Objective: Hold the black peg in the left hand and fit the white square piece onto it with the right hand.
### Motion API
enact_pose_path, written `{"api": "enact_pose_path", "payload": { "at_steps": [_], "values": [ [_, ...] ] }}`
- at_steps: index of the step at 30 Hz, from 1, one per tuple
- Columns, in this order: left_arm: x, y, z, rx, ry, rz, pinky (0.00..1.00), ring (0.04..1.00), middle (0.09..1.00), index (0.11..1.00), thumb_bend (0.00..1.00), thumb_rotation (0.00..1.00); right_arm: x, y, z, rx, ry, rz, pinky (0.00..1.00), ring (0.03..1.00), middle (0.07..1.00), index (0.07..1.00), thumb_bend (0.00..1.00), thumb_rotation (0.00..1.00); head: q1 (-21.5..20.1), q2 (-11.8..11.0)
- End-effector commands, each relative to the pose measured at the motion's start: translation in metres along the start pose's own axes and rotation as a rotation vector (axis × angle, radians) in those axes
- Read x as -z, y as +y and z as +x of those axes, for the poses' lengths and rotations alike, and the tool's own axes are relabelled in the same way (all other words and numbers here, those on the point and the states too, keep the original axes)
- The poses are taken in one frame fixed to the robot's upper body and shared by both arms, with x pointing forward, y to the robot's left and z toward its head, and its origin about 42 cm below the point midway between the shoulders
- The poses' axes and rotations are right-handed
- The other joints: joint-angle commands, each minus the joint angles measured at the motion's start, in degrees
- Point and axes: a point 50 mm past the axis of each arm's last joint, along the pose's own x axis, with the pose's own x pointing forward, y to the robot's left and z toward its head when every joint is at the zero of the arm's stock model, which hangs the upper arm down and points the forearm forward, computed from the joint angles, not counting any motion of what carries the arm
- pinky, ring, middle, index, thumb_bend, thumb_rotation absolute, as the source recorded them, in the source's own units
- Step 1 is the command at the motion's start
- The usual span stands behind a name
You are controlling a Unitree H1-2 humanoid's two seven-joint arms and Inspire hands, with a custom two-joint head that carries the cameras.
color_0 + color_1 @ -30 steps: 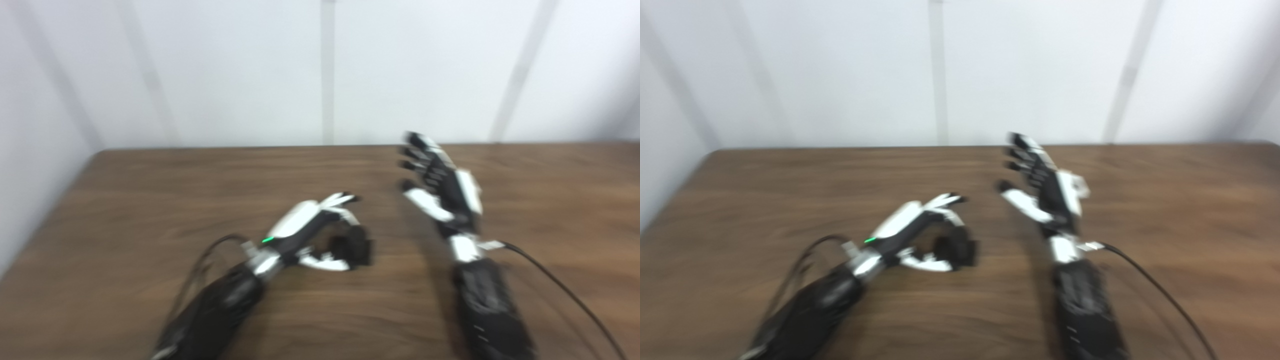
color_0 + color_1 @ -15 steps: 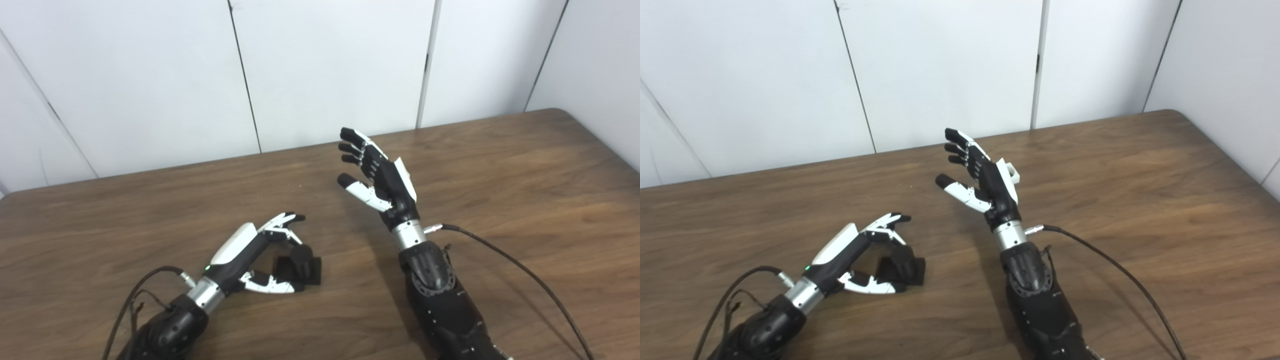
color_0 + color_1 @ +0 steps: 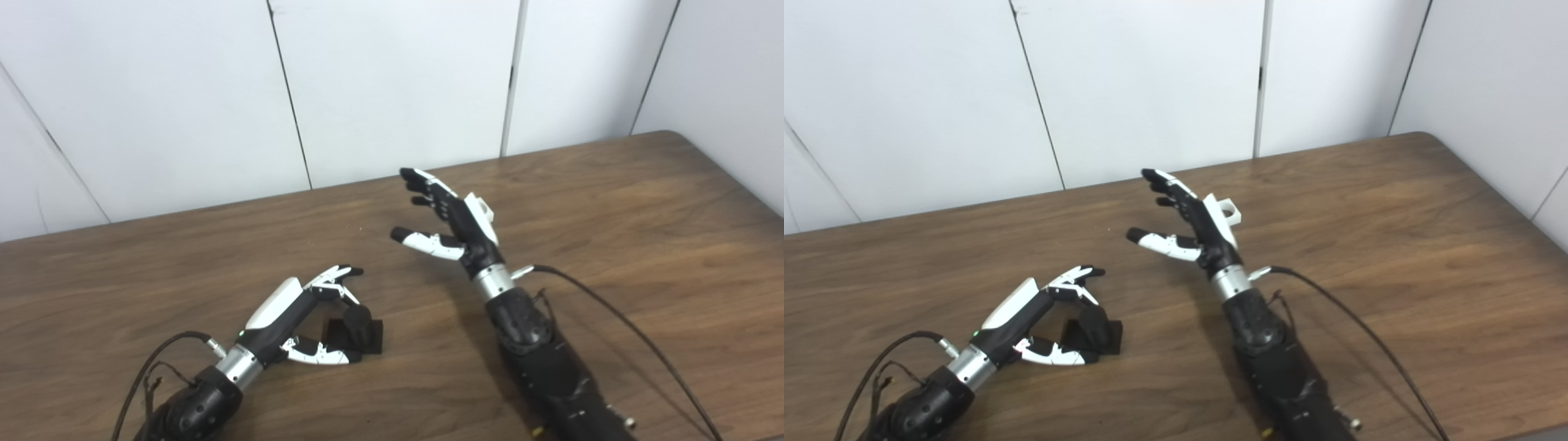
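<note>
Fingers round peg (tabletop).

On the tabletop the left hand cups its fingers around the black peg without closing; the right hand hovers spread, the white piece just behind it
</note>
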Motion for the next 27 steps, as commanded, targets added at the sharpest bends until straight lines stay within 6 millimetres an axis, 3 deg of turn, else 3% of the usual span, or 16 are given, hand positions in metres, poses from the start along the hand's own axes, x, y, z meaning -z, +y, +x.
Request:
{"api": "enact_pose_path", "payload": {
  "at_steps": [1,4,13,27],
  "values": [
    [0.026,-0.019,-0.03,0.123,0.125,0.014,0.87,0.968,0.922,0.493,0.52,0.07,0.025,-0.033,-0.027,-0.024,0.085,-0.136,0.83,0.869,0.881,0.862,0.72,0.53,0.38,0.06],
    [0.025,-0.019,-0.029,0.122,0.121,0.018,0.87,0.968,0.923,0.493,0.52,0.07,0.023,-0.047,-0.025,-0.021,0.094,-0.181,0.86,0.872,0.879,0.856,0.73,0.52,0.74,-0.04],
    [0.026,-0.019,-0.029,0.113,0.126,0.016,0.86,0.965,0.919,0.493,0.52,0.07,0.004,-0.081,-0.008,0.002,0.067,-0.287,0.82,0.865,0.889,0.856,0.73,0.56,0.71,-0.28],
    [0.028,-0.025,-0.03,0.124,0.143,0.003,0.88,0.973,0.929,0.493,0.52,0.07,-0.035,-0.106,0.021,0.019,-0.031,-0.331,0.8,0.849,0.884,0.853,0.73,0.56,1.1,-0.54]
  ]
}}
